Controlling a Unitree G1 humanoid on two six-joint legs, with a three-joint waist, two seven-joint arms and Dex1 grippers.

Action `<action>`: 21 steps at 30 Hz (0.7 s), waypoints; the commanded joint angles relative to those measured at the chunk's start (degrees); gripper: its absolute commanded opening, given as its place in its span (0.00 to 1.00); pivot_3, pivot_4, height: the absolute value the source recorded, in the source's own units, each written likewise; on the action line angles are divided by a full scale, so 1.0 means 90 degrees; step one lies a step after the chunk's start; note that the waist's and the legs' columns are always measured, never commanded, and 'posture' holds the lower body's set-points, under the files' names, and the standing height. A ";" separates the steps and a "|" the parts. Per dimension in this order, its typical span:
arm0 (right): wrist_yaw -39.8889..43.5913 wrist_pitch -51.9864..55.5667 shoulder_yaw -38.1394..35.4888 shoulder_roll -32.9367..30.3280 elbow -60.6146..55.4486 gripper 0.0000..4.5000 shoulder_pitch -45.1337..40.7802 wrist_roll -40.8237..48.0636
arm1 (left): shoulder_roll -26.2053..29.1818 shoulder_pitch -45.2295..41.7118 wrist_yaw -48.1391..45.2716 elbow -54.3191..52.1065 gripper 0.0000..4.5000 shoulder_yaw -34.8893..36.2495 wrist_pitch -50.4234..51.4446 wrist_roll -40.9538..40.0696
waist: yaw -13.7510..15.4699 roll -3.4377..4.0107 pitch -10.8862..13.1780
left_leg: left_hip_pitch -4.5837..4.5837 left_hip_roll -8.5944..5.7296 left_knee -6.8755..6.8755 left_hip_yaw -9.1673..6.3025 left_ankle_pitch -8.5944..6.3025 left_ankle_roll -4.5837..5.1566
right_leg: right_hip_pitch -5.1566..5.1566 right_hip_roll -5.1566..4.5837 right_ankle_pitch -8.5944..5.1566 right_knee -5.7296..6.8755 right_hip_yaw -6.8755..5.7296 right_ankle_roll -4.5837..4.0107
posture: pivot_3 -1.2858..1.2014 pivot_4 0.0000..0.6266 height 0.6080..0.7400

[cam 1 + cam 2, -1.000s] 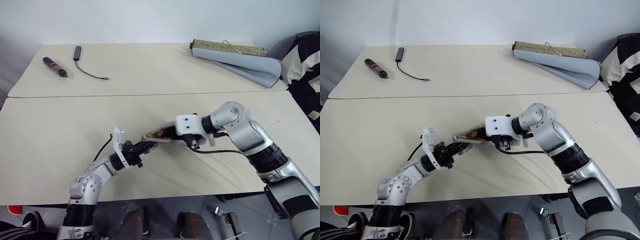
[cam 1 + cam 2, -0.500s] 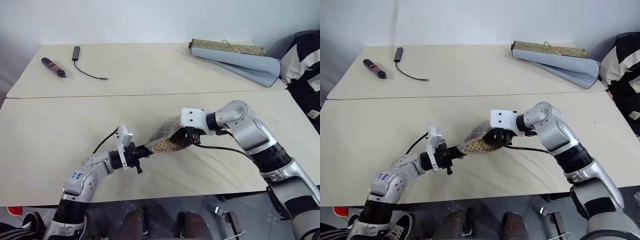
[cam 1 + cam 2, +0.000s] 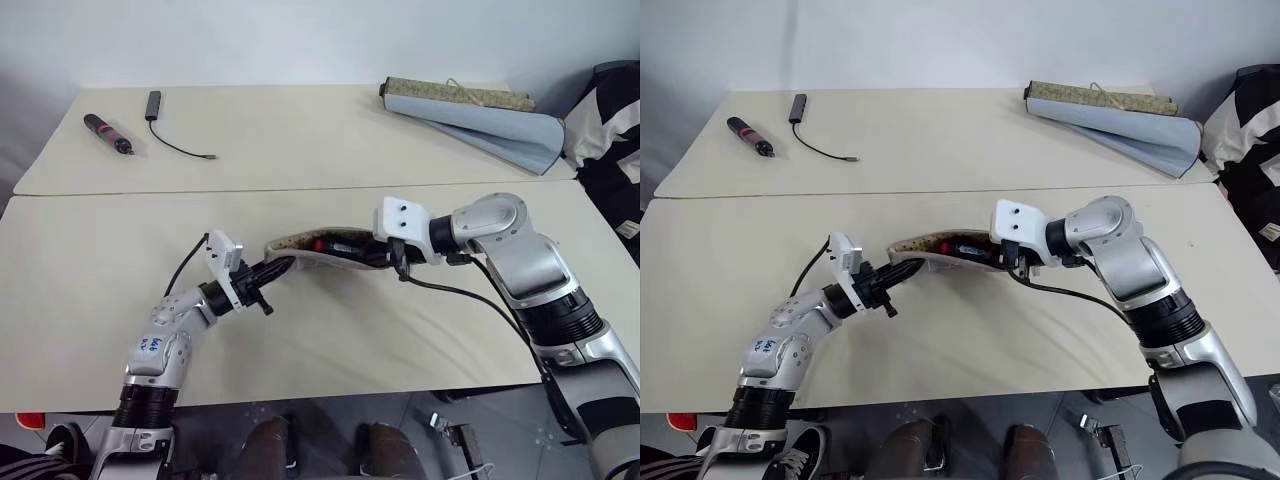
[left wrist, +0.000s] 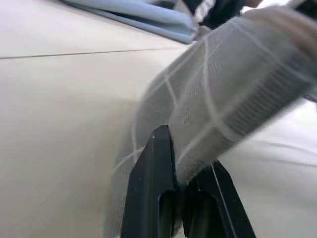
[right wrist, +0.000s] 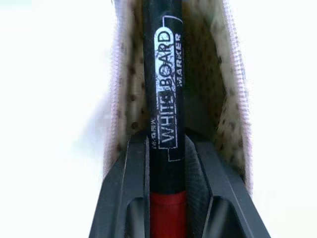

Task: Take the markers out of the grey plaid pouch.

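From the head views, the grey plaid pouch [image 3: 320, 245] hangs lifted between the two grippers, above the middle of the front table [image 3: 90, 300], closer to the seam with the back table [image 3: 290, 130] than to its front edge. Its mouth faces up and shows the tan dotted lining. Inside, one marker [image 3: 962, 246] lies along the pouch, dark with a red end.

The right wrist view gives what the head views cannot: the right gripper [image 5: 168, 163] has its two black fingers closed on this marker, near the red cap, and the white print "WHITE BOARD MARKER" runs along the body, which is partly inside the lining. I cannot see a second marker in any view.

The left wrist view shows the outside of the pouch, grey cloth with white grid lines, and the left gripper [image 4: 185, 171] pinching one end of it with the fingers tight together.

On the back table, a black tool with a pink band [image 3: 108, 134] and a small cable [image 3: 170, 125] lie near the left end, and a rolled blue-grey mat [image 3: 480, 115] lies at the right end. Around the pouch, the front table is bare toward both side edges.
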 commanded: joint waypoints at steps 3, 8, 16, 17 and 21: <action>0.0085 0.0470 -0.0581 -0.0077 -0.0576 0.13 0.0015 0.0816 | 0.0003 -0.0084 0.0120 0.0039 0.00 0.0169 -0.0411 0.0246 | 0.0001 0.0000 0.0000 | 0.0000 0.0000 0.0000 0.0000 -0.0002 -0.0001 | 0.0000 -0.0001 0.0000 0.0000 0.0000 0.0000 | 0.52 0.24 1.00; -0.0151 0.0850 -0.1020 0.0056 -0.0723 0.13 -0.0110 0.1412 | 0.0179 -0.0157 0.0069 0.0225 0.00 0.0360 -0.0548 0.0293 | 0.0002 0.0000 0.0000 | 0.0000 0.0000 0.0000 0.0000 -0.0014 -0.0016 | -0.0001 -0.0009 0.0000 -0.0001 0.0001 0.0000 | 0.52 0.24 1.00; -0.0582 0.0611 -0.1232 0.0077 -0.0444 0.13 -0.0228 0.1503 | 0.0252 -0.0173 0.0009 0.0252 0.00 0.0397 -0.0718 0.0364 | -0.0008 0.0000 0.0000 | -0.0001 0.0000 -0.0005 0.0002 -0.0006 -0.0003 | -0.0004 -0.0001 0.0001 0.0026 0.0001 0.0000 | 0.52 0.24 1.00; -0.0623 0.0636 -0.1219 -0.0032 -0.0351 0.13 -0.0211 0.1430 | 0.0255 -0.0182 0.0042 0.0257 0.00 0.0430 -0.0732 0.0374 | 0.0009 0.0000 0.0000 | -0.0001 -0.0001 -0.0005 0.0003 -0.0003 0.0002 | -0.0004 0.0000 0.0001 0.0025 0.0001 0.0000 | 0.52 0.24 1.00; -0.0755 -0.0492 -0.0603 -0.1167 0.0678 0.13 0.0264 0.0030 | 0.0306 -0.0178 0.0179 0.0248 0.00 0.0688 -0.0911 0.0374 | 0.0071 -0.0008 0.0001 | -0.0003 -0.0013 -0.0005 0.0003 -0.0015 -0.0002 | -0.0002 -0.0006 0.0004 0.0019 -0.0001 0.0006 | 0.52 0.24 1.00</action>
